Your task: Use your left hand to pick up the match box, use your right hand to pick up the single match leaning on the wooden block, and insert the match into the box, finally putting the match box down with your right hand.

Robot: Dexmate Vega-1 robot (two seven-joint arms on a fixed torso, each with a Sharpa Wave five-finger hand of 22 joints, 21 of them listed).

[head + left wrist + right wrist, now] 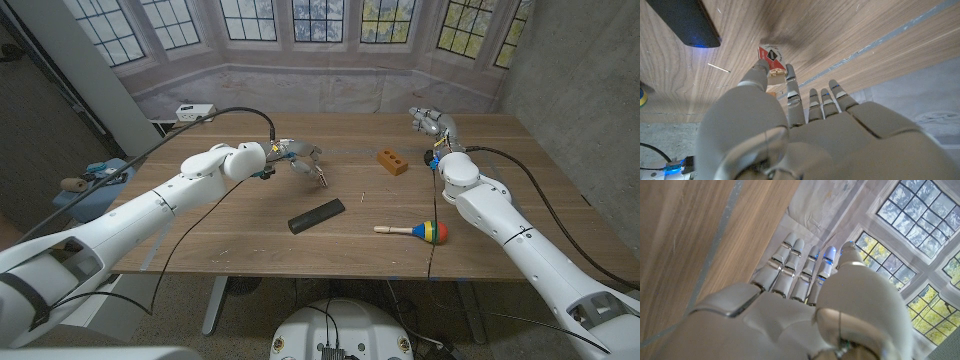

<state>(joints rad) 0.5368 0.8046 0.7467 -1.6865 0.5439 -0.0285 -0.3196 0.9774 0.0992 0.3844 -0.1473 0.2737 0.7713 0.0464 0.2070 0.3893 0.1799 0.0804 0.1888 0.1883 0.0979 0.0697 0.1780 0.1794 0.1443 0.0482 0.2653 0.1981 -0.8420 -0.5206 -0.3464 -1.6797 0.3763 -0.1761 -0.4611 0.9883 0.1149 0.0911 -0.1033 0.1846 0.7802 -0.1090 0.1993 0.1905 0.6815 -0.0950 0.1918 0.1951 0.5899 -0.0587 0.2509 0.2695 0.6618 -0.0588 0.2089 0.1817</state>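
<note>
While the left hand (790,130) pinches the matchbox (771,56) at its fingertips, half hiding it above the tabletop (250,210), the right hand (805,295) hovers empty, fingers straight, well beyond the block (392,161); the match lies on the table in front of the block.

Wooden table (250,250) — grey walls (570,70), paned bay windows (320,18) behind.
</note>
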